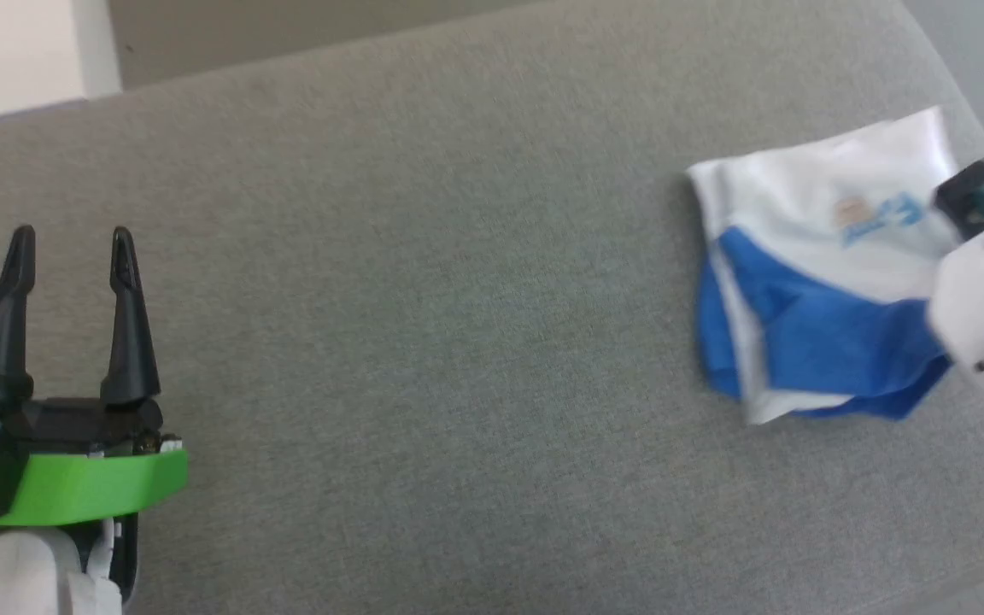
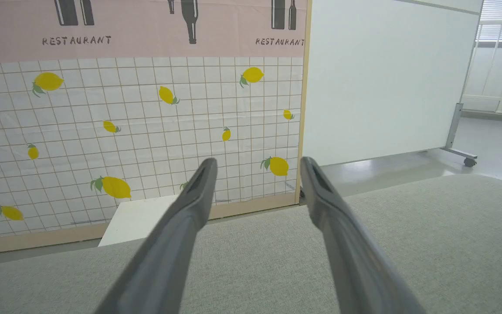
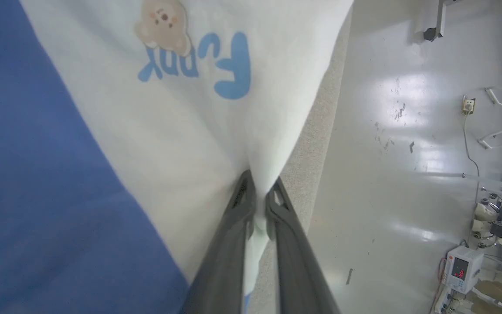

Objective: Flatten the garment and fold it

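The garment (image 1: 817, 273) is seen bunched in a loose fold at the right end of the grey fabric-covered counter (image 1: 424, 342), with a blue sleeve laid across the white body. The right gripper (image 3: 259, 187) is clenched on a thin pinch of the white cloth near its edge. The left gripper (image 1: 72, 248) is held released and empty, well apart from the garment.

Several faults could follow. The pinch is narrow, so the cloth could slip out under a hard pull. Only the top layer may be caught, leaving the rest bunched. The counter's edge lies just beside the grip, so the garment could be dragged onto the floor (image 3: 386, 131). No container is seen on the counter
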